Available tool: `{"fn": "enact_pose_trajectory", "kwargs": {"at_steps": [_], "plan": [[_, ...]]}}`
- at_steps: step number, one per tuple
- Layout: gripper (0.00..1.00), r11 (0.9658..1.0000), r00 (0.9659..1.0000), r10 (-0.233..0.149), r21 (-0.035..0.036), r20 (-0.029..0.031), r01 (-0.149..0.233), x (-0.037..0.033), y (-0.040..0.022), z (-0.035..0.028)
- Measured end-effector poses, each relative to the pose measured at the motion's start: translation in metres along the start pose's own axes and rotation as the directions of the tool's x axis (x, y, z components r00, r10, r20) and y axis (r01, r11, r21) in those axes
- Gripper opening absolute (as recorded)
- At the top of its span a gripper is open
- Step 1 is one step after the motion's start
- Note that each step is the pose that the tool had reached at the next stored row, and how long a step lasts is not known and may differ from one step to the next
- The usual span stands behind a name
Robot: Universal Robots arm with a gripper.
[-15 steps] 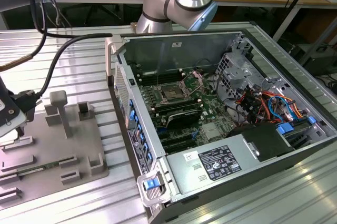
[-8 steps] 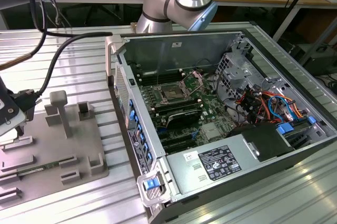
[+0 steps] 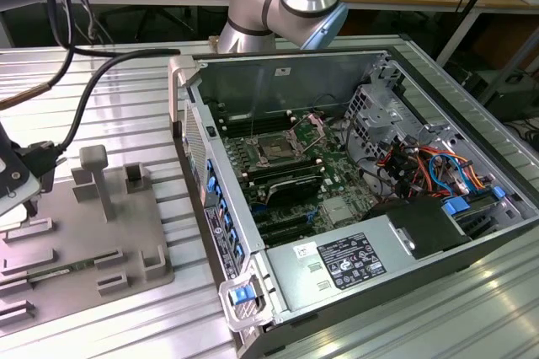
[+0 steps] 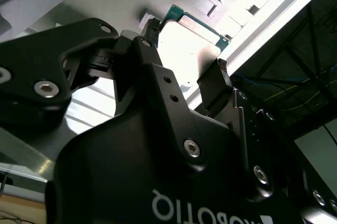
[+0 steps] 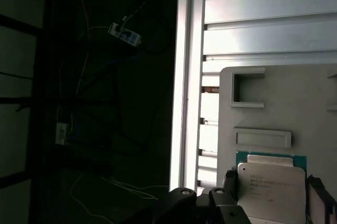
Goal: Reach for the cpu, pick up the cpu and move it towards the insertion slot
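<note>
Gripper [image 4: 185, 50] open, jaws straddling the cpu [image 5: 271, 190], one beside each opposite edge; judged not yet clamped. Cpu flat on grey tray [image 5: 279, 92], directly between the jaws. Insertion slot [image 3: 274, 150] well apart, toward the exterior view's right, inside computer case [image 3: 337, 266].

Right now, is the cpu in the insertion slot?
Out. The cpu sits at the gripper over the grey tray, away from the insertion slot.

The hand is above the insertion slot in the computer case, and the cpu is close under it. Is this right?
No. The first wrist view shows the hand above the grey tray, not the insertion slot. The cpu is close under it.
</note>
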State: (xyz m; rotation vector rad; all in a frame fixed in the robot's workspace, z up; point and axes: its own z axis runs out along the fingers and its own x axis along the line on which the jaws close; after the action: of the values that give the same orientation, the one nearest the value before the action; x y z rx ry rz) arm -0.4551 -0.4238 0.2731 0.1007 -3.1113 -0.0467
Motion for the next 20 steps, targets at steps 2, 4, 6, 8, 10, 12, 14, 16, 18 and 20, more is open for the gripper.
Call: {"fn": "enact_pose_trajectory", "kwargs": {"at_steps": [2,4,6,8,10,12,14,16,18,20], "plan": [[0.55,1.0000,1.0000,0.000,-0.0004,0.0002,0.000,0.0000,0.0000,-0.0012],[0.55,1.0000,1.0000,0.000,-0.0004,-0.0002,0.000,0.0000,0.0000,-0.0014],[0.55,1.0000,1.0000,0.000,-0.0004,-0.0003,0.000,-0.0001,0.0000,-0.0014],[0.55,1.0000,1.0000,0.000,-0.0004,-0.0002,0.000,-0.0001,0.0000,-0.0016],[0.55,1.0000,1.0000,0.000,-0.0003,-0.0006,0.000,0.0000,0.0000,-0.0028],[0.55,1.0000,1.0000,0.000,-0.0004,-0.0003,0.000,0.0000,0.0001,-0.0041],[0.55,1.0000,1.0000,0.000,-0.0004,-0.0002,0.000,0.0001,0.0001,-0.0057],[0.55,1.0000,1.0000,0.000,-0.0004,-0.0003,0.000,0.0001,0.0002,-0.0074],[0.55,1.0000,1.0000,0.000,-0.0005,-0.0003,0.000,0.0002,0.0002,-0.0097],[0.55,1.0000,1.0000,0.000,-0.0007,-0.0001,0.000,0.0002,0.0003,-0.0103]]}}
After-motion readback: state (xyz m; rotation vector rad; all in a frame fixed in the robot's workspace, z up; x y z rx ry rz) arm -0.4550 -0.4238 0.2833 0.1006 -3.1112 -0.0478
